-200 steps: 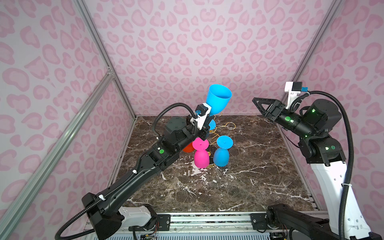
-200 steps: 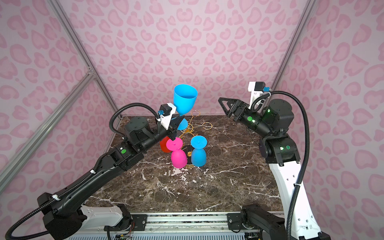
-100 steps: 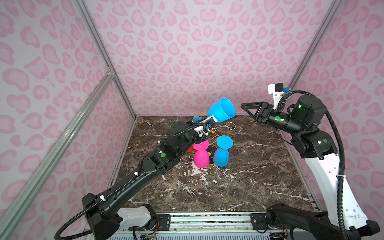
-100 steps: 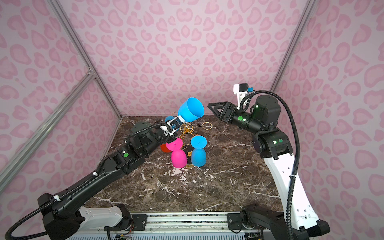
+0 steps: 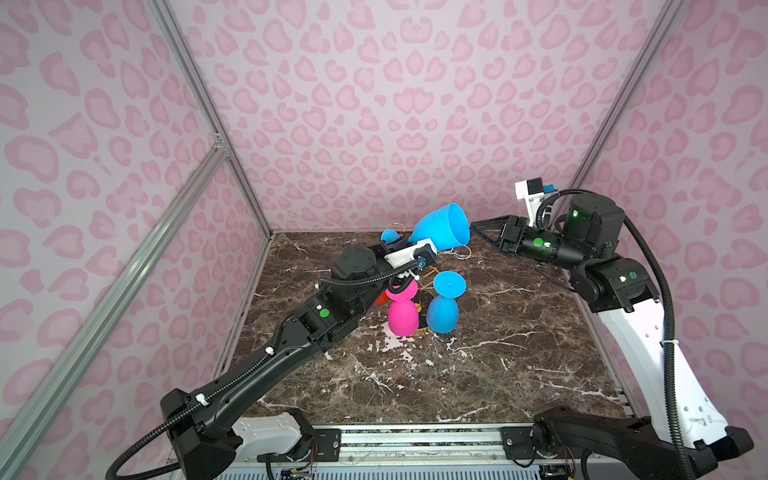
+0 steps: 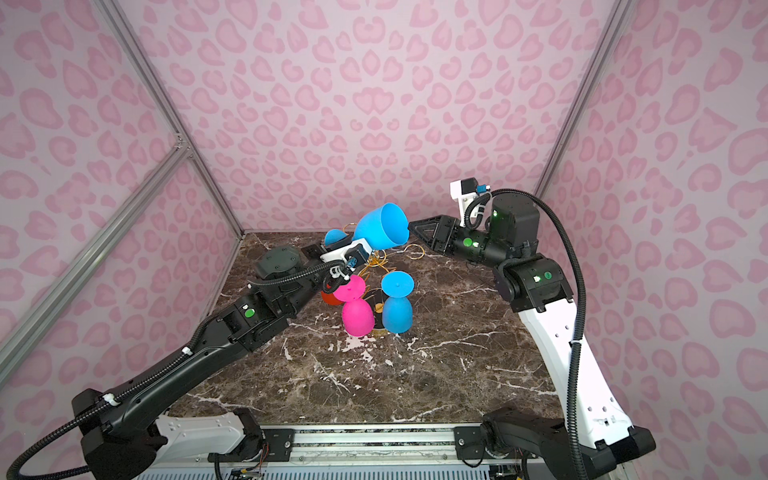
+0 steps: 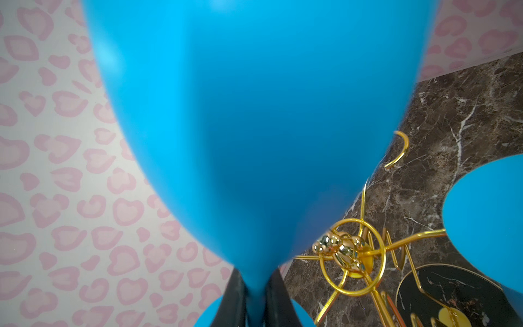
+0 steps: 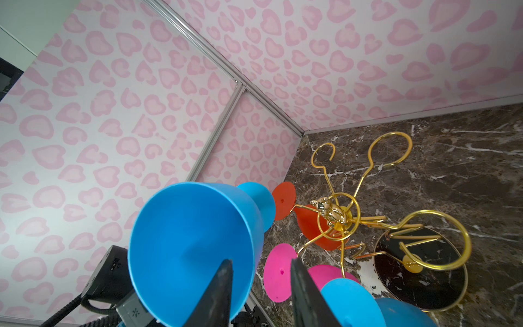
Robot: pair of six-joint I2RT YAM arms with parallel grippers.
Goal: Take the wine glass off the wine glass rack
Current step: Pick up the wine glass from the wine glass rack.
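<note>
A blue wine glass hangs in the air, tilted on its side, mouth toward the right arm. My left gripper is shut on its stem, with the bowl filling that wrist view. My right gripper is open at the mouth. One finger sits inside the bowl, the other outside, with the rim between them and a gap showing. The gold wire wine glass rack stands just below, on its round black base.
A pink glass and a second blue glass hang upside down on the rack's front arms. A red one hangs behind them. The pink patterned back wall is close behind the rack. Brown marble floor stretches toward the front.
The left arm has tipped the blue glass from upright to lying toward the right. The right gripper has moved left to the glass mouth, and its jaws have narrowed.
</note>
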